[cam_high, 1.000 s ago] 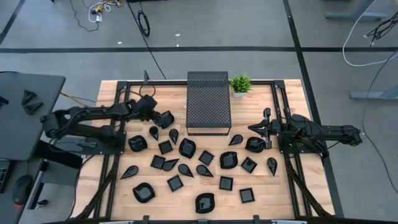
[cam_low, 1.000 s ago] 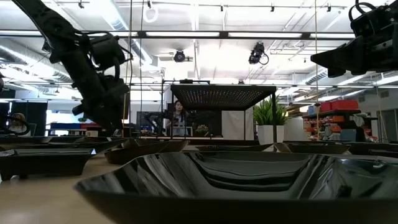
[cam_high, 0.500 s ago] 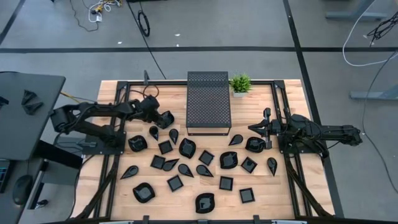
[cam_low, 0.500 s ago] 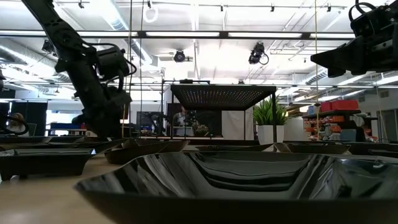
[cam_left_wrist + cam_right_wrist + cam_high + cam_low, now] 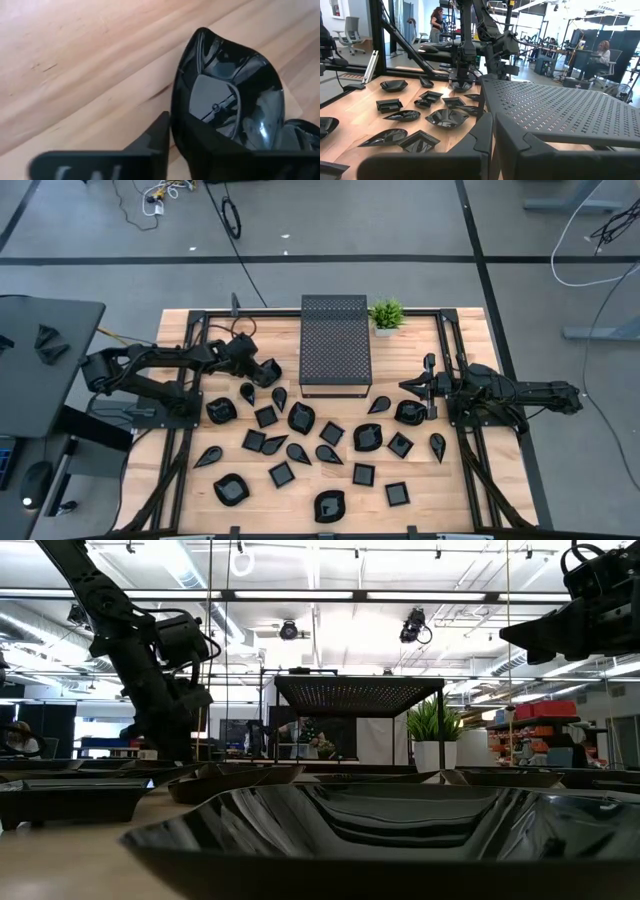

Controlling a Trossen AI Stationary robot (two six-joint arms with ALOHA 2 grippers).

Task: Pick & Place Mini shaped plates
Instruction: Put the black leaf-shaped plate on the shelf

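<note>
Closing since before, left claw (image 5: 268,370) now pinches plate (image 5: 227,107).

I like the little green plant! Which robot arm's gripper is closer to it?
The right gripper, by a lot. It hangs beside the box, just in front of the plant. The left gripper is down on a plate across the box.

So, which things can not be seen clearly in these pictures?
- Left wrist view: the left fingers hide the plate's near rim; whether they grip it is unclear.
- Low view: a big near plate blocks most plates behind it.
- High view: the left gripper covers its plate.
- Right wrist view: the box hides the table beyond it.
</note>
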